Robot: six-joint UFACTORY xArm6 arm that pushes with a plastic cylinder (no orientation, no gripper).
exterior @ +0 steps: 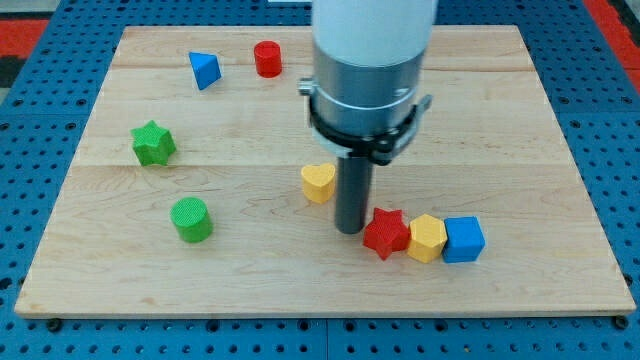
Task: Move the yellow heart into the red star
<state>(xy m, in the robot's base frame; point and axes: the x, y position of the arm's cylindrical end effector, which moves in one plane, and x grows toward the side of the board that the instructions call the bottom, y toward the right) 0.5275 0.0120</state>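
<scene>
The yellow heart (318,182) lies near the middle of the wooden board. The red star (386,233) lies to its lower right, touching a yellow hexagon-like block (427,238), which touches a blue cube (463,239); the three form a row. My tip (349,229) rests on the board between the heart and the star, just right of and below the heart and close to the star's left side. The rod hangs from a large grey and white arm body that hides the board behind it.
A green star (153,143) and a green cylinder (191,219) lie at the view's left. A blue triangular block (204,69) and a red cylinder (267,59) lie near the view's top. The wooden board (520,130) sits on a blue pegboard.
</scene>
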